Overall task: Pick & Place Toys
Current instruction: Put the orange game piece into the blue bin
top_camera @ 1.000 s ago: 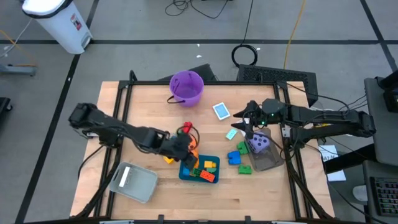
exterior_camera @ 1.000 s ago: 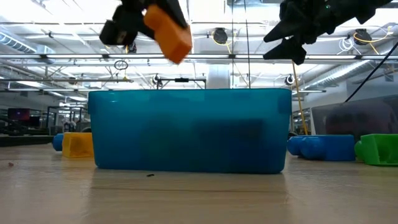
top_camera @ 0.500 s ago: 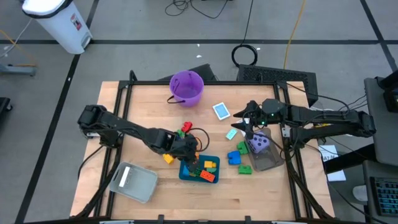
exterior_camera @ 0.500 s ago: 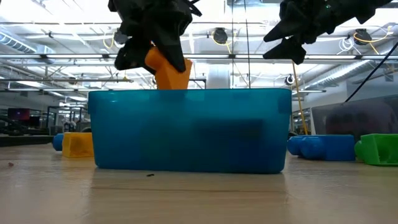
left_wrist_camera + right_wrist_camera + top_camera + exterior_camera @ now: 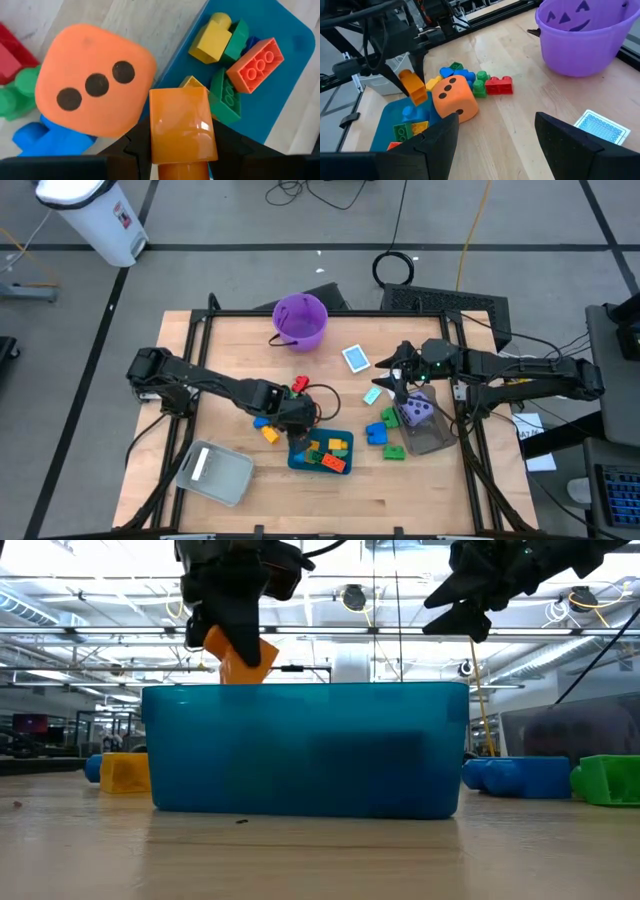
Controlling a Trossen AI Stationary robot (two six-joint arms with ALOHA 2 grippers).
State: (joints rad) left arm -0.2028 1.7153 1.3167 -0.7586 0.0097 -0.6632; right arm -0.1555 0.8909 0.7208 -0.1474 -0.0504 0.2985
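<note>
Left wrist view shows my left gripper [image 5: 182,150] clamped on a glossy orange plastic brick [image 5: 182,125], held above the teal plastic tray's [image 5: 287,85] edge, beside the orange dotted die [image 5: 95,92]; my right gripper [image 5: 495,130] hangs open, empty.

An orange die [image 5: 453,97] sits beside a teal tray [image 5: 385,125] as the left gripper [image 5: 415,85] holds an orange brick [image 5: 413,86] above it; purple bucket [image 5: 582,37] nearby.
</note>
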